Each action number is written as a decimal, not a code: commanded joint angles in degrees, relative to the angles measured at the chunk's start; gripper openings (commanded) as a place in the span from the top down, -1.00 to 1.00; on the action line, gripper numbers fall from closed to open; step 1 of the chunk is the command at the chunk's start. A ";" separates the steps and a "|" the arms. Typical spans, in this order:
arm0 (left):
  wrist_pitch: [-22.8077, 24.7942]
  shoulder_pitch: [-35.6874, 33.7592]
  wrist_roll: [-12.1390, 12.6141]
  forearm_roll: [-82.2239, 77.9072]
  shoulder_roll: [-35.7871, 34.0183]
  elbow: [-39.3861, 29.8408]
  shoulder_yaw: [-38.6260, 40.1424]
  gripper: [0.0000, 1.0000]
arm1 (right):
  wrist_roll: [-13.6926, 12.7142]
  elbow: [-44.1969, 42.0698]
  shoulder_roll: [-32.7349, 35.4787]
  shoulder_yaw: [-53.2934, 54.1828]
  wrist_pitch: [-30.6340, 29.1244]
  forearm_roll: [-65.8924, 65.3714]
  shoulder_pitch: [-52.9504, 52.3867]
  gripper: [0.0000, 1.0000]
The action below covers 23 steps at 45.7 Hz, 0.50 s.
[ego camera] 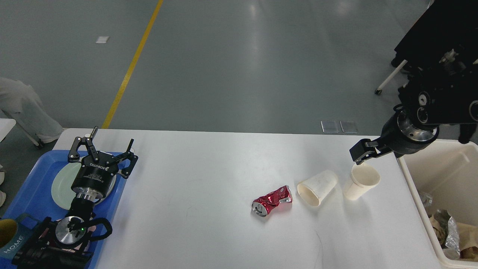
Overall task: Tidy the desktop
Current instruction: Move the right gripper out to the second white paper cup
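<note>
Head view, looking down on the desktop (209,179), a white slab filling the lower half of the view from about 8 o'clock across to 4 o'clock. Left gripper (102,146) hangs at 9 o'clock over the blue tray (28,186), its fingers spread wide apart and holding nothing; beneath it lies a pale green plate (61,185). A mug marked HOME (11,239) sits in the tray's near corner at 8 o'clock. Right arm enters from 2 o'clock; the right gripper (361,155) shows over the upright paper cup (359,181). Seen only as a dark shape, so how far it is opened cannot be told, nor whether it touches the cup. Just left of that cup lies a second paper cup (317,186) tipped on its side, mouth toward the viewer. Just beside it, at about 6 o'clock from view centre, a crushed red can (272,201) rests on the desktop. Cream bin (433,164) stands off the desktop's right end at 4 o'clock, with crumpled wrappers (448,231) in its near end. Yellow floor line (130,67) runs off toward 11 o'clock.
</note>
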<state>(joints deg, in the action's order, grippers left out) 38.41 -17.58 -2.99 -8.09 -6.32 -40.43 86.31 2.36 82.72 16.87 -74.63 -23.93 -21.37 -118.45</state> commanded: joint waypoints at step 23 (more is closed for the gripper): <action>0.08 0.00 0.00 0.00 -0.01 0.00 0.00 -0.93 | -0.78 -29.90 -8.34 5.72 4.24 1.77 31.95 -1.00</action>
<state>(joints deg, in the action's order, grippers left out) 38.41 -17.58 -2.99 -8.09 -6.33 -40.43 86.31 1.70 56.14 9.55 -69.01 -20.62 -19.96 -89.82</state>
